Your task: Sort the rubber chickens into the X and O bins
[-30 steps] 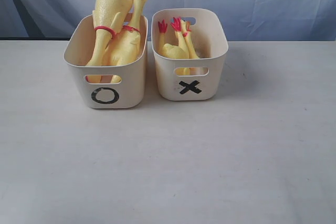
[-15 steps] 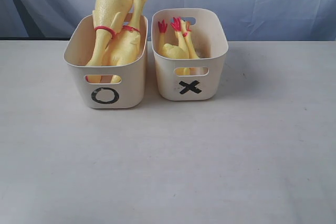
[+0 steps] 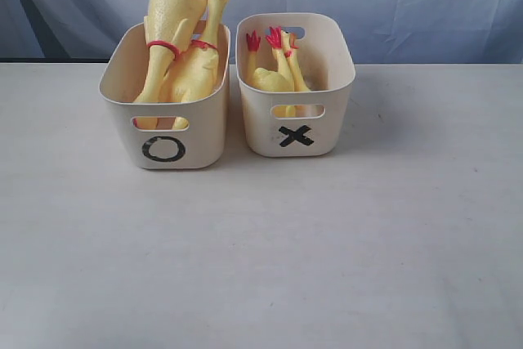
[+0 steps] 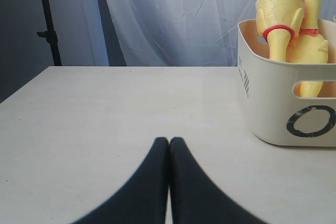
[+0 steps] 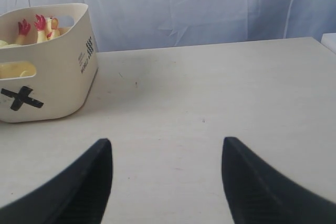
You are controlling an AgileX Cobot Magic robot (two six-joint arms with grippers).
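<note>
We see the two larger rubber chickens (image 3: pixel 176 30) in the O bin (image 3: pixel 167 149); the X bin (image 3: pixel 331 79), just beside it, holds the two smaller chickens (image 3: pixel 274 78). Our left claw (image 4: pixel 169 145) is pressed together, our right claw (image 5: pixel 167 141) spread and empty.

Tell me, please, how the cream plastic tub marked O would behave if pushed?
The cream plastic O tub probably slides easily on the flat white table. Two tall yellow rubber chickens rising above its rim may make it top-heavy.
</note>
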